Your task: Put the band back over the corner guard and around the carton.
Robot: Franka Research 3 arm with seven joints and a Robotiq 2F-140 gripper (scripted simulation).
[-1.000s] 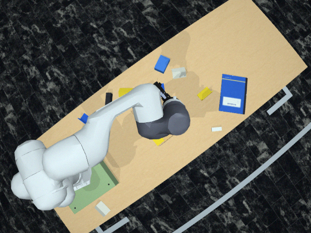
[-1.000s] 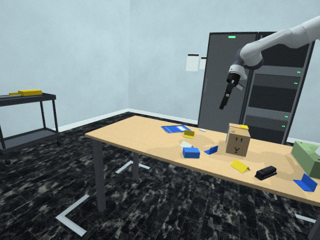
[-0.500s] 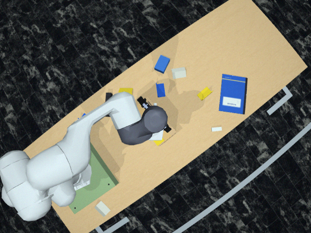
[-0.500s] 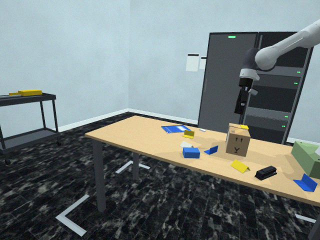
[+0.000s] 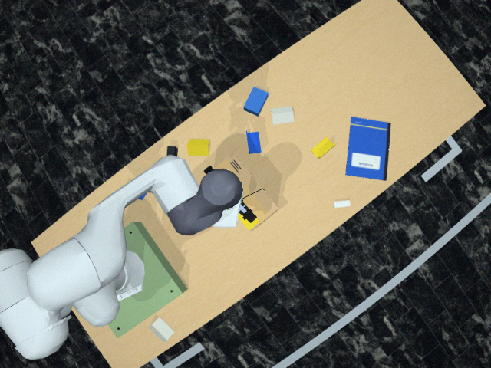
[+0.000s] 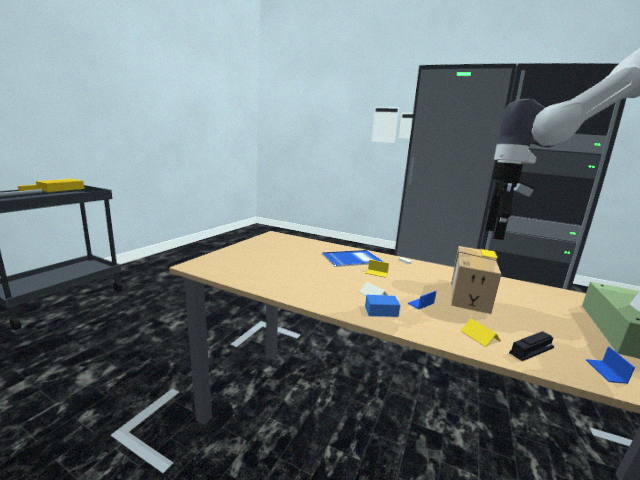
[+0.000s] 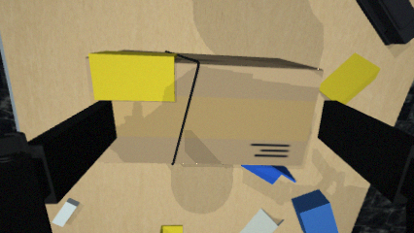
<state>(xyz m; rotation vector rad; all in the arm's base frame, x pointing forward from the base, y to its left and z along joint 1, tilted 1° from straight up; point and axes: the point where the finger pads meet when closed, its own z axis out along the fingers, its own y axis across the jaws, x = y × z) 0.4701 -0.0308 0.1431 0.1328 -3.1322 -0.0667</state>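
Observation:
A brown carton (image 5: pixel 266 178) (image 6: pixel 475 286) (image 7: pixel 243 112) stands on the table (image 5: pixel 357 59) (image 6: pixel 289 273). A yellow corner guard (image 5: pixel 249 224) (image 6: pixel 488 253) (image 7: pixel 131 77) sits on one top corner of it. A thin black band (image 5: pixel 253 192) (image 7: pixel 186 112) runs slanted across the carton's top, beside the guard and not over it. My gripper (image 5: pixel 248 214) (image 6: pixel 499 233) (image 7: pixel 217 119) is open and empty. It points straight down and hangs above the carton's middle, clear of it. The fingers straddle the carton's length in the wrist view.
Loose on the table: a blue box (image 5: pixel 255 100) (image 6: pixel 382 305), a pale box (image 5: pixel 282 115), blue guards (image 5: pixel 253 141) (image 6: pixel 612 365), yellow guards (image 5: pixel 198 146) (image 5: pixel 322 147) (image 6: pixel 479 331), a blue book (image 5: pixel 367 147), a black block (image 6: pixel 531 345). The arm's green base (image 5: pixel 158 273) stands at one end.

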